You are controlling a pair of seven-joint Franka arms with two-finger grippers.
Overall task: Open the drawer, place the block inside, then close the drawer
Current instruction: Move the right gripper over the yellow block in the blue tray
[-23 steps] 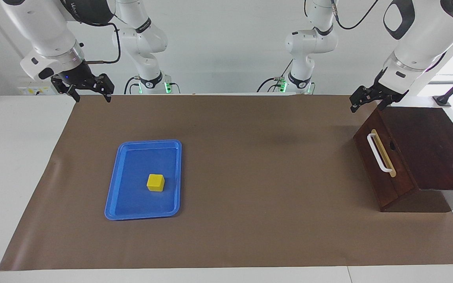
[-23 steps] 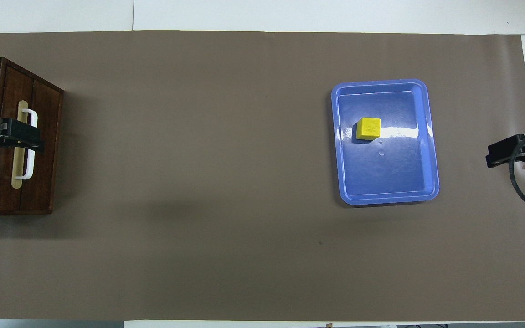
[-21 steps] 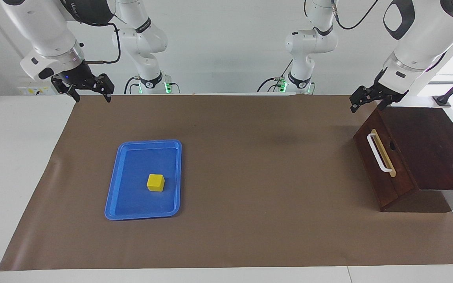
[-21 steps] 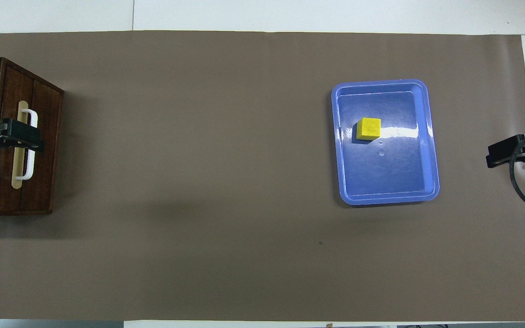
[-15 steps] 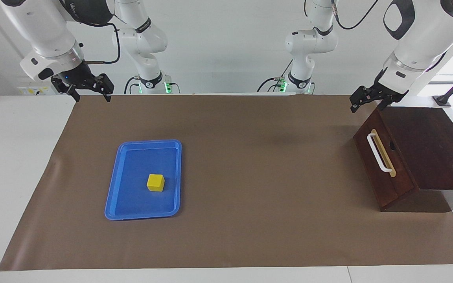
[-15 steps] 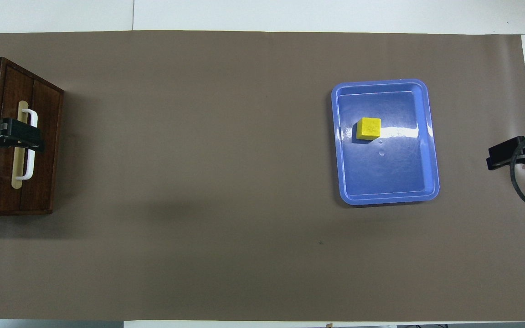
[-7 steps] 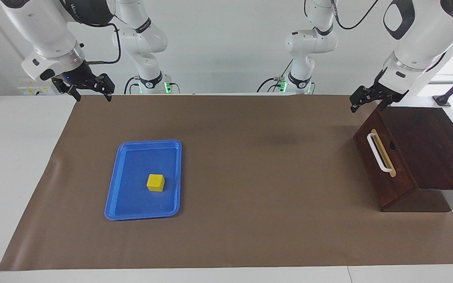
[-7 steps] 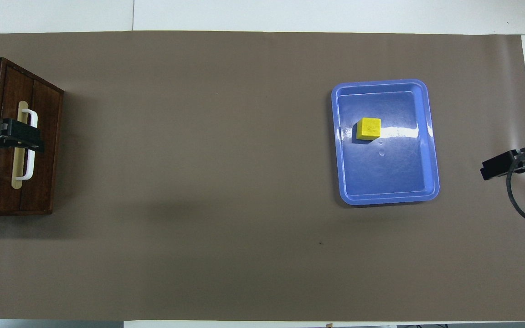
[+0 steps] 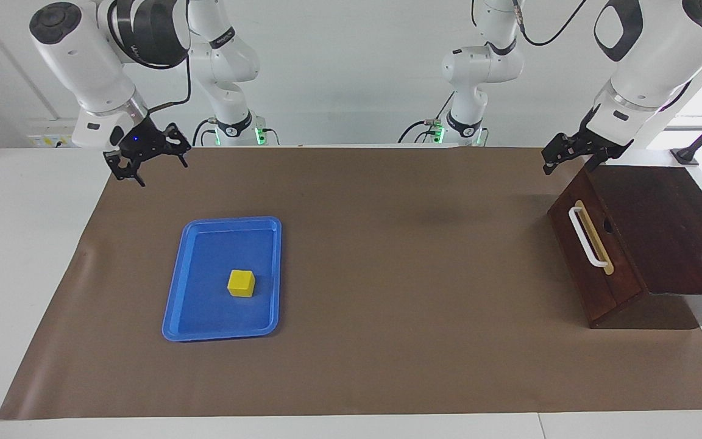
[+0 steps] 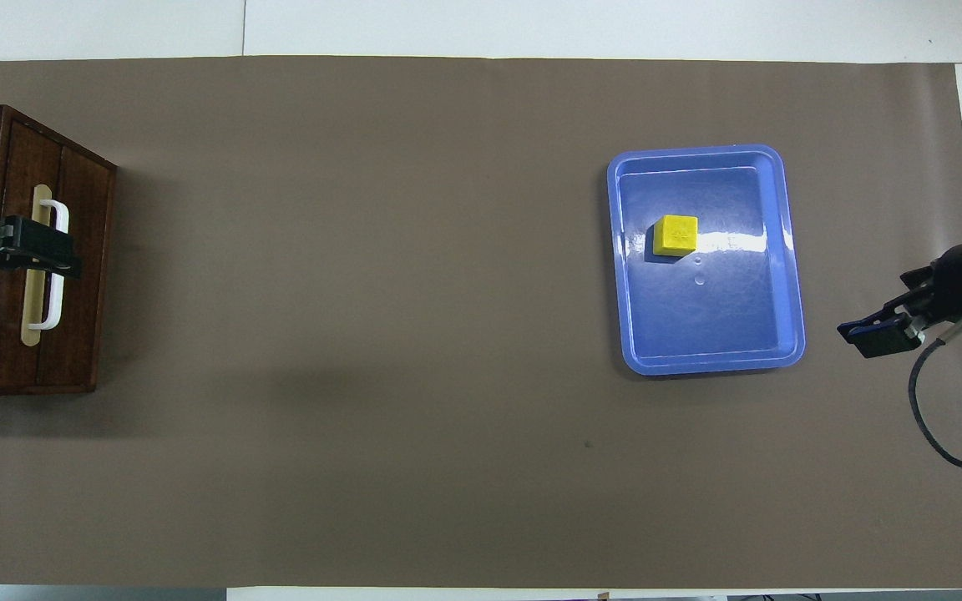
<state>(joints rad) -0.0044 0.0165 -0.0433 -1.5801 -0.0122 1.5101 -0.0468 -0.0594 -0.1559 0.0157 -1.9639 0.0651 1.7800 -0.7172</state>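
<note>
Block [image 9: 241, 283], near tray's [image 9: 171, 305] middle, looks light, rigid: pinch flat sides. Drawer [image 9: 595, 256] shut; handle [image 9: 587, 238] untouched. Right gripper [image 9: 155, 163], left gripper [image 9: 570, 160] both gape, empty.

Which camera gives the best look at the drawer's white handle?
The facing view: the white handle shows whole and unblocked on the shut drawer. In the overhead view the raised left gripper crosses the handle, hiding its middle.
</note>
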